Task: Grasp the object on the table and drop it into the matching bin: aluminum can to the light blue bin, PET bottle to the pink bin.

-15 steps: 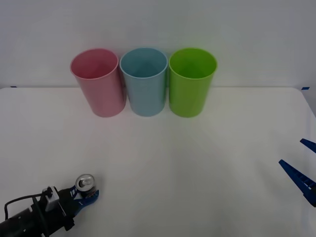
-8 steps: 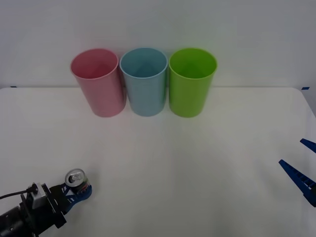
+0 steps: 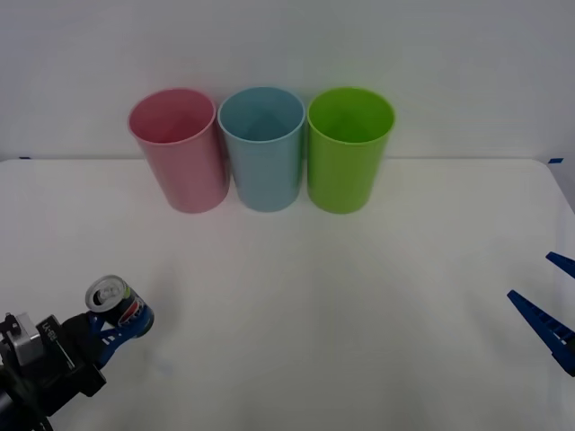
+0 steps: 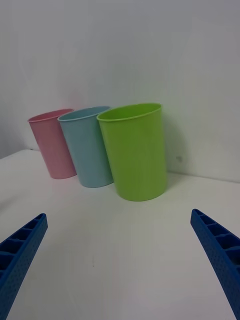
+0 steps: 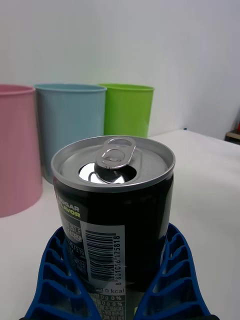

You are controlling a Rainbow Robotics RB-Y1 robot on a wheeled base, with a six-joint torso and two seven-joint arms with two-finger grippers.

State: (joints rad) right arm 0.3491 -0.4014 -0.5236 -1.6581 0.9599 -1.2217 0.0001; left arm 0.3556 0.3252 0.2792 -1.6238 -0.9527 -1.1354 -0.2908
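The left end effector [image 3: 112,325] is clamped on the aluminum can [image 3: 119,303], held up near the tabletop's [image 3: 359,287] front left corner. The grab is done. The can must go into the light blue bin [image 3: 262,148], far off. The right end effector [image 3: 550,305] waits, fingers apart.

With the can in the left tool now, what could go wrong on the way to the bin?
1. The left tool grips the aluminum can low on its body, with the can tilted in the front view; it might slip or tip out in transit.
2. The light blue bin touches the pink bin and the lime green bin, so an off-centre release could land in the wrong bin.
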